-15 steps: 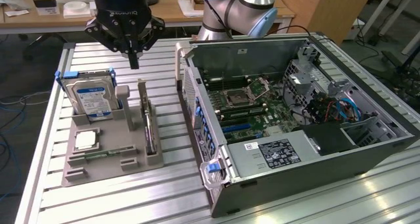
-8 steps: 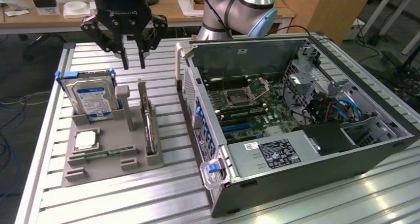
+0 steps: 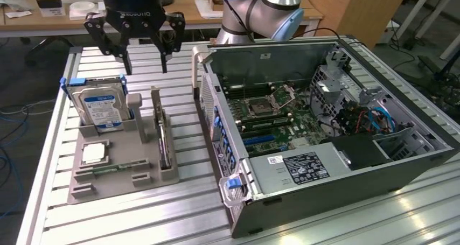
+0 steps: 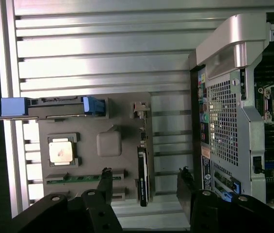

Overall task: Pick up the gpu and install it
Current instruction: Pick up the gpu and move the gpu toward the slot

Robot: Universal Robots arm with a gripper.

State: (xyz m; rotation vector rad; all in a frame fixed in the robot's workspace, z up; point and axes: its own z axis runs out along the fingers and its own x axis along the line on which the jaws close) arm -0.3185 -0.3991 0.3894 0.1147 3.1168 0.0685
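One open computer case (image 3: 345, 186) at three o'clock in the exterior view, motherboard (image 3: 273, 110) exposed. At nine o'clock from it, resting on the slatted table (image 3: 144, 218), a grey parts holder (image 3: 133, 142). Hovering at twelve o'clock above that holder: gripper (image 3: 146, 67), jaws spread wide, clasping nothing. Standing in the holder: hard drive (image 3: 100, 107) at eleven o'clock, gpu (image 3: 164, 140) edge-on along its three o'clock side, untouched.

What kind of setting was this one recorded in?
Probably a robotics lab or workshop: a robot arm at a slatted aluminium table carrying an open computer case and a grey parts holder, with cluttered wooden desks behind.
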